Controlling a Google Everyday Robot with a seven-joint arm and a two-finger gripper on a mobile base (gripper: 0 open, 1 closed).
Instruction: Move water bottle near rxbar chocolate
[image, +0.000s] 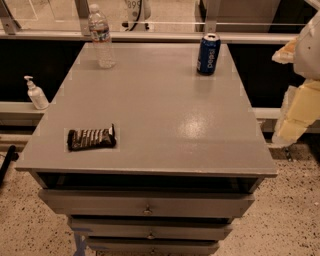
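Observation:
The water bottle (101, 37), clear with a white cap and a label band, stands upright at the far left corner of the grey cabinet top (155, 110). The rxbar chocolate (91, 138), a dark wrapper with white lettering, lies flat near the front left edge. My gripper (296, 112), pale cream with the white arm above it, hangs off the right side of the cabinet. It is far from both objects and holds nothing that I can see.
A blue Pepsi can (208, 54) stands at the far right of the top. A small white pump bottle (36, 93) sits on a ledge to the left. Drawers (147, 205) are below the front edge. A railing runs behind.

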